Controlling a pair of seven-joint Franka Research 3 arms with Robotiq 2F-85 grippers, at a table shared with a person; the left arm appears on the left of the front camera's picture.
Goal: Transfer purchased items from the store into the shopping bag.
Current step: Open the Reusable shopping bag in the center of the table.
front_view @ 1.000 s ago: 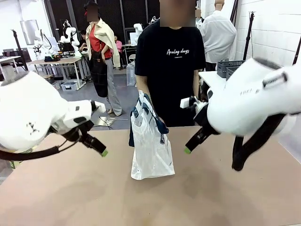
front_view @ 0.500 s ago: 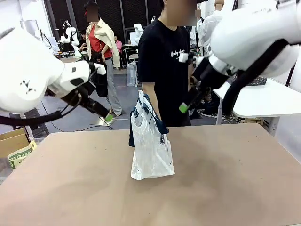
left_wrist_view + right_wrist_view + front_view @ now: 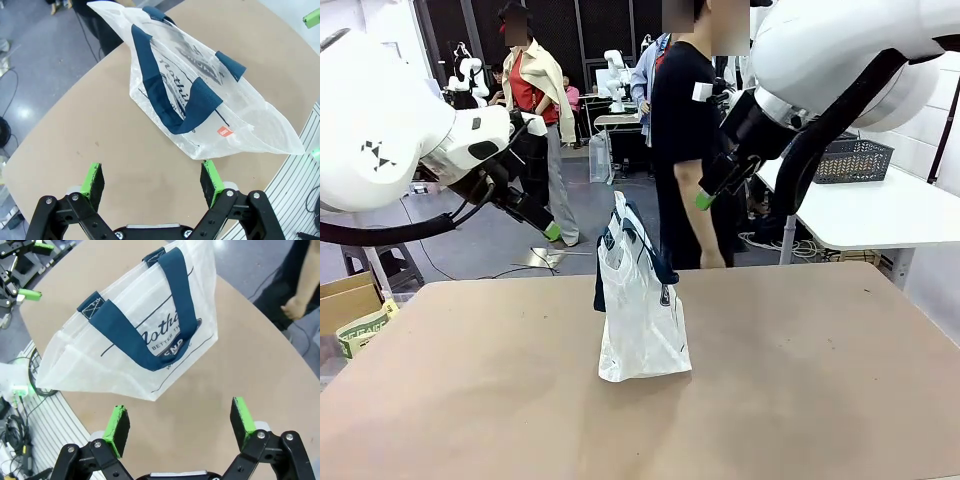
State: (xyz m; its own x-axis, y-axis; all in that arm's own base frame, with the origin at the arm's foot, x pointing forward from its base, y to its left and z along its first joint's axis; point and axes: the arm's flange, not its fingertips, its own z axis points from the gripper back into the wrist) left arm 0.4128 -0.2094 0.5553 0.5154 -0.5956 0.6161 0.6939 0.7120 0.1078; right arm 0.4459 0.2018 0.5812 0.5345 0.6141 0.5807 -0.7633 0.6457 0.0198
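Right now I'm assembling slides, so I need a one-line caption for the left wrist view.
Open left gripper poised above the clear shopping bag standing on the tan table.

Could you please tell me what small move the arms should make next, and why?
Probably lower the left gripper toward the shopping bag's navy handles, to hold its mouth open. It and the right gripper hang open and empty, raised either side of the upright bag, whose handles droop down its sides. The basket sits apart on the white side table.
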